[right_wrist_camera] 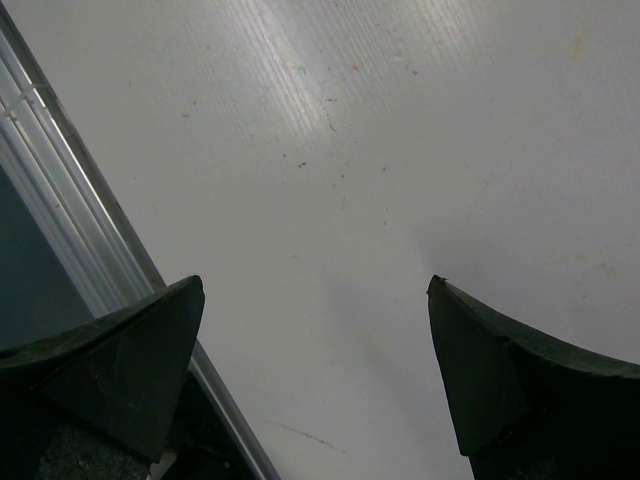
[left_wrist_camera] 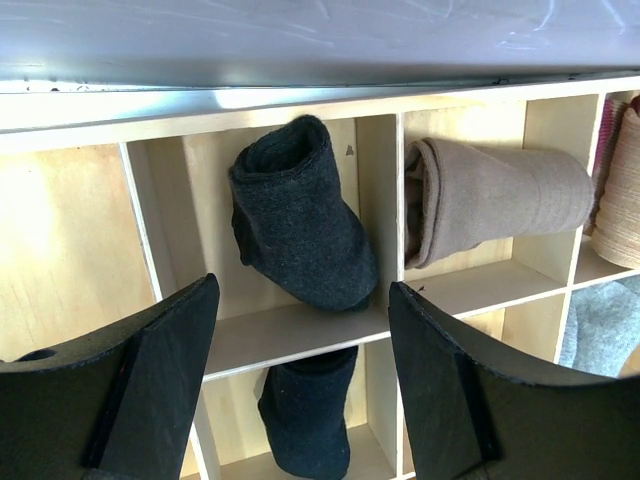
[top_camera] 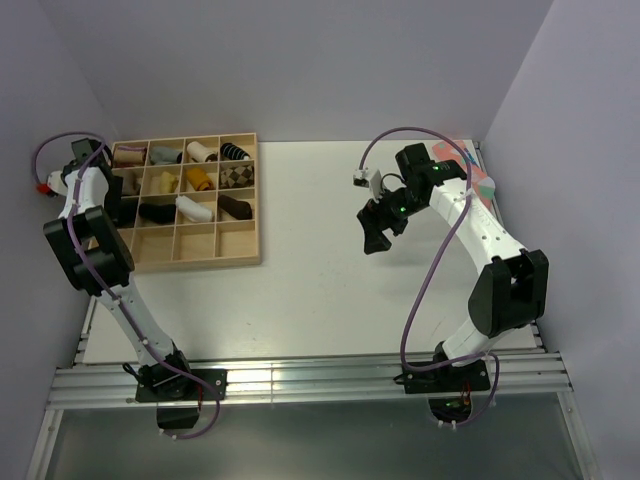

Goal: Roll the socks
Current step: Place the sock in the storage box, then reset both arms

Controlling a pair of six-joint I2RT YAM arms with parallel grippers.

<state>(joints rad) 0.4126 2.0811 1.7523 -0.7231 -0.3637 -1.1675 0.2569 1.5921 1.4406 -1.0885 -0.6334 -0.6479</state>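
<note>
A wooden compartment tray [top_camera: 240, 250] at the table's left holds several rolled socks. In the left wrist view a dark grey rolled sock [left_wrist_camera: 300, 225] lies in one cell, a tan rolled sock [left_wrist_camera: 500, 195] in the cell to its right, and another dark sock [left_wrist_camera: 305, 420] in the cell below. My left gripper [left_wrist_camera: 302, 290] is open and empty, hovering above these cells at the tray's left edge. My right gripper [top_camera: 375, 238] is open and empty above bare white table [right_wrist_camera: 330, 150]; the right wrist view [right_wrist_camera: 315, 285] shows no sock between its fingers.
A pink and teal item [top_camera: 482, 178] lies at the far right edge behind the right arm. The table's edge with a metal rail [right_wrist_camera: 90, 230] shows in the right wrist view. Grey walls close in on three sides. Several of the tray's near cells [top_camera: 195, 242] hold nothing.
</note>
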